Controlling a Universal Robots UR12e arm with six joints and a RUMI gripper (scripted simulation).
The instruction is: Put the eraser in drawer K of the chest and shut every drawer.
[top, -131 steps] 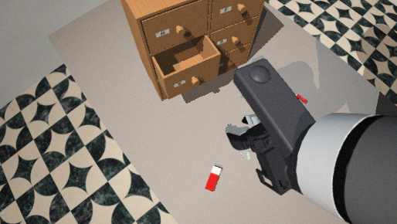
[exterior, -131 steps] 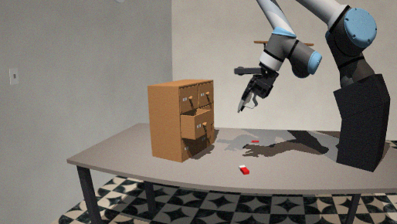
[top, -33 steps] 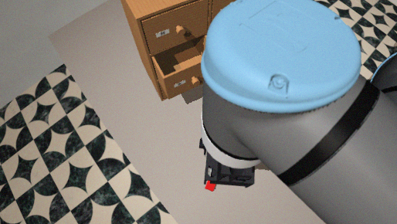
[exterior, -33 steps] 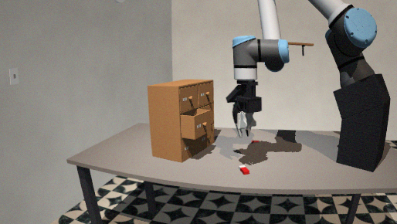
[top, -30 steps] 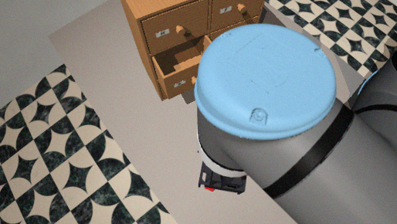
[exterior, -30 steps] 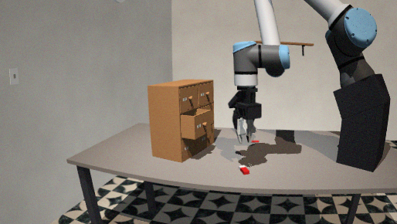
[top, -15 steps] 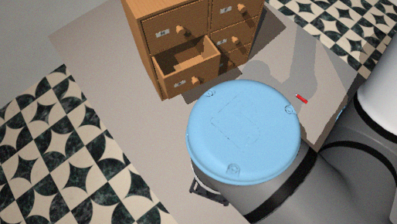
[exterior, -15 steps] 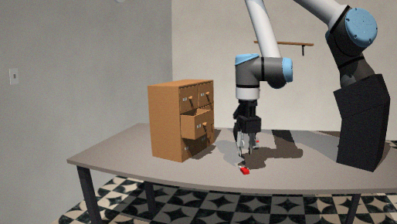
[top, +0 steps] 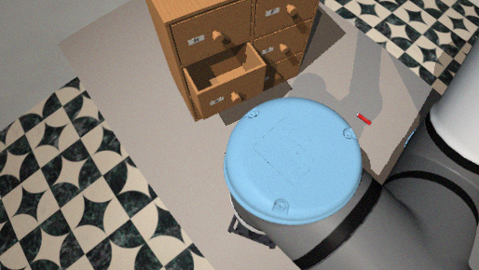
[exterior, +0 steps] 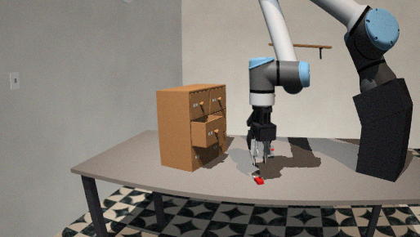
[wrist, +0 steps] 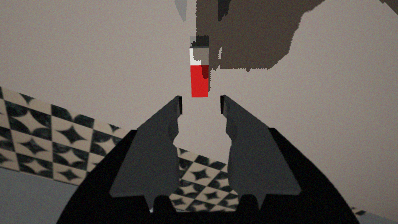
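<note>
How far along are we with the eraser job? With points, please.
One drawer (top: 233, 100) (exterior: 206, 134) already stands open, though I can't read its letter well enough to confirm K. In hand: nothing; the gripper (exterior: 259, 162) (wrist: 201, 97) is parted above the red-and-white eraser (exterior: 258, 180) (wrist: 200, 80), which lies on the table. Left: grip it, drop it in drawer K, shut the drawers, move clear.

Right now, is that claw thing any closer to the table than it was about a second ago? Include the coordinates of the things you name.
Yes. Seen from outside, the gripper (exterior: 259, 164) (wrist: 201, 97) has come down toward the table top (exterior: 122, 157), its fingertips now nearer the red-and-white eraser (exterior: 259, 180) (wrist: 200, 80).
</note>
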